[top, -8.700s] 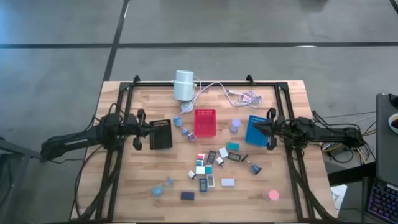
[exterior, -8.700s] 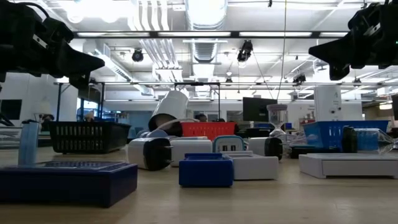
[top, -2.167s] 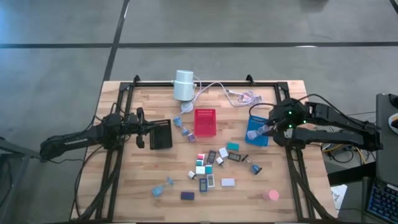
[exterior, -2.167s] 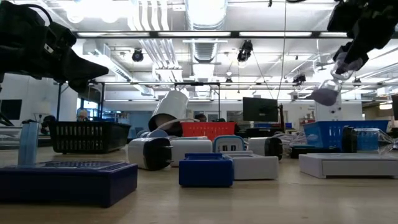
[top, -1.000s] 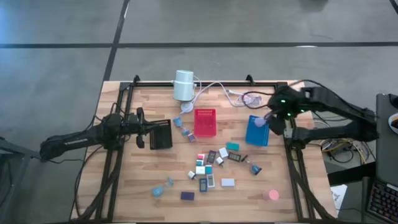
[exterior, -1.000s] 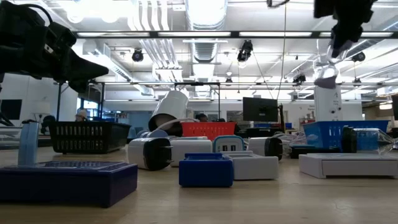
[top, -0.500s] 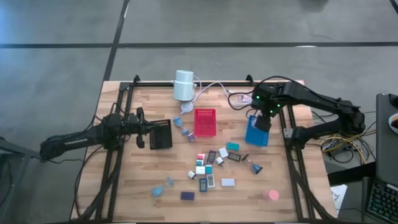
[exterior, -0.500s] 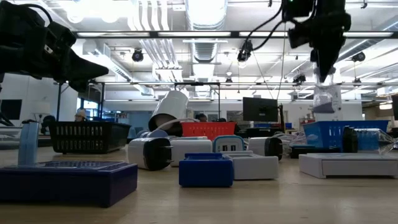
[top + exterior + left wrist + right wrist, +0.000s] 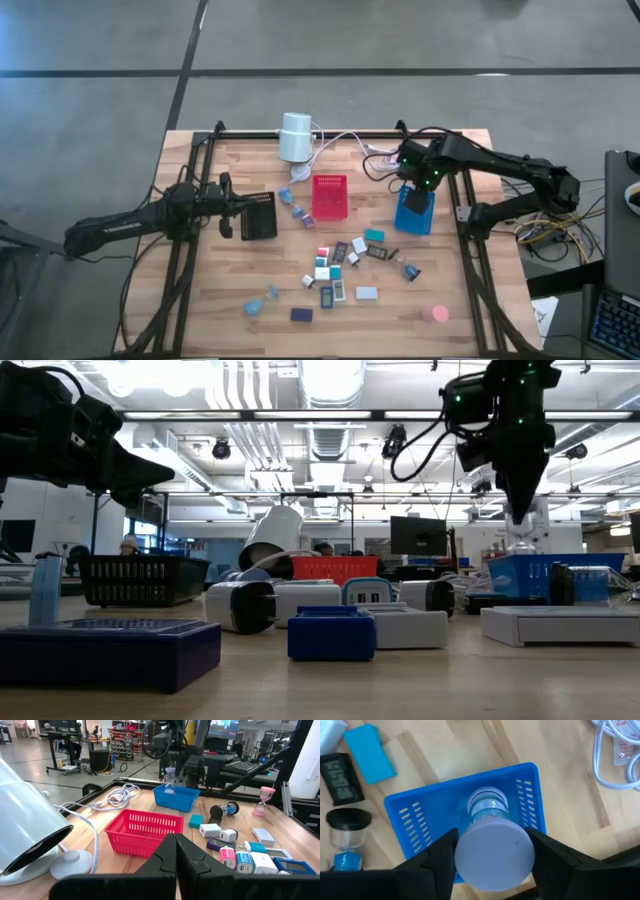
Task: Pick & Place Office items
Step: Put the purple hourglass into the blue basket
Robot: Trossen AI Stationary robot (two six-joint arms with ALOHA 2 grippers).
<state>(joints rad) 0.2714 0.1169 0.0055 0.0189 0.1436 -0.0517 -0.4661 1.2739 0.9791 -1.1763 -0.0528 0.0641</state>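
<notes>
A small hourglass with lilac end caps hangs over the blue tray, and my right gripper is shut on it. In the low view its lower end is near the blue tray's rim. More office items lie scattered on the wooden table's middle and near side. My left gripper waits shut, pointing level, beside the black tray at the table's left. My right gripper pinches the hourglass's upper lilac cap between its two fingers, one on each opposite side. The fingers come from above, pointing down. The hourglass hangs upright below them over the blue tray; whether its lower end touches the tray floor, I cannot tell.
A red tray stands between the black and blue trays. A white cylinder with a cable lies at the far edge. A pink hourglass stands near the front right corner. A black frame runs round the table.
My right gripper has gone toward the table's left and down with the hourglass, coming in over the blue tray. It has tipped from a slant until it points straight down, and the hourglass now hangs upright near the tray's rim.
</notes>
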